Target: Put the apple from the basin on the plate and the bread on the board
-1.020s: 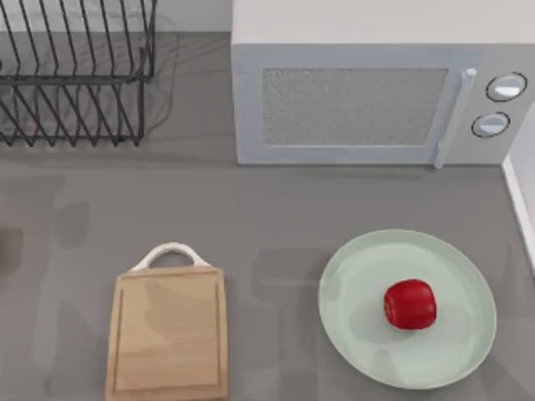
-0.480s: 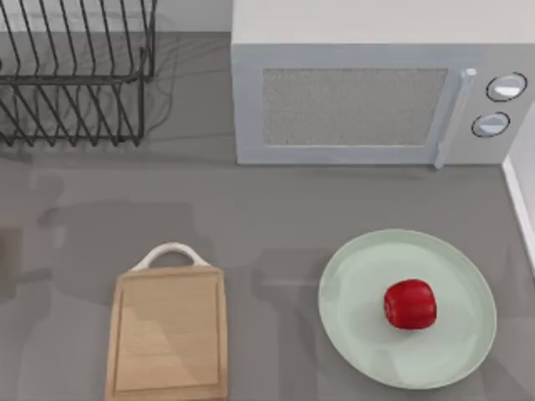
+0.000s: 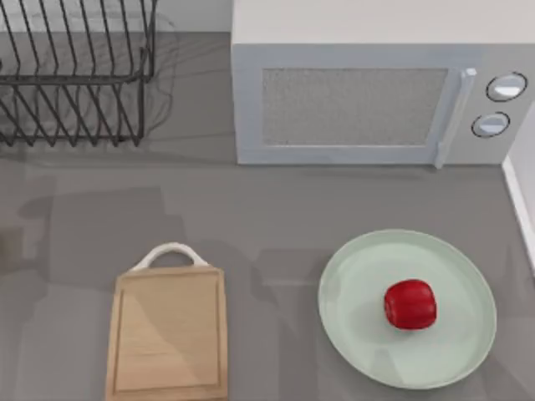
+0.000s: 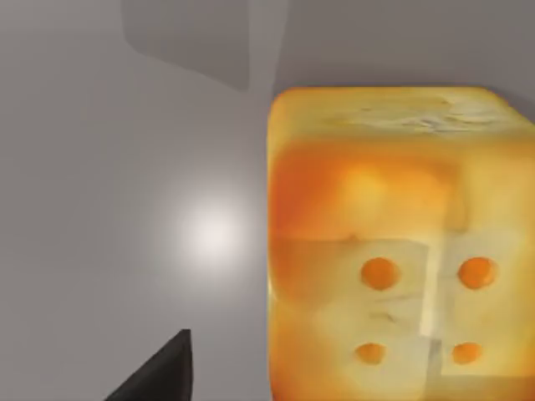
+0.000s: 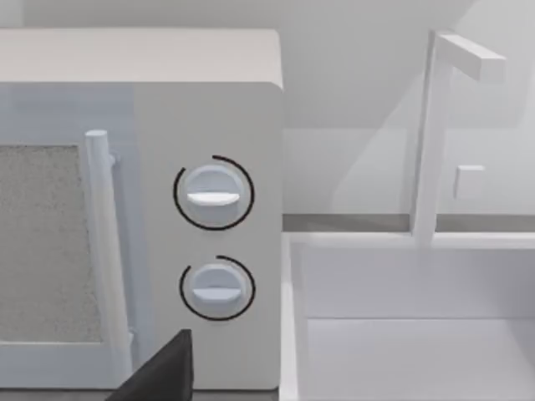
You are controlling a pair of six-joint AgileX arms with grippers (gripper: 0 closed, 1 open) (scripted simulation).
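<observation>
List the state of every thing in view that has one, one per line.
apple: resting on the plate, at its centre
plate: holds the apple
board: bare, flat on the counter
bread: close under the left wrist camera, not on the board
microwave: door shut
dish rack: nothing in it

Glossy red apple (image 3: 410, 304); light-wood board (image 3: 167, 334) (matt); toasted-looking bread (image 4: 399, 242); black wire rack (image 3: 75, 71).

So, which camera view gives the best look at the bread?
The left wrist view: the bread is close up there, with its golden top and four darker dots against grey surface. The top view has the board bare, and the right wrist view faces the microwave.
</observation>
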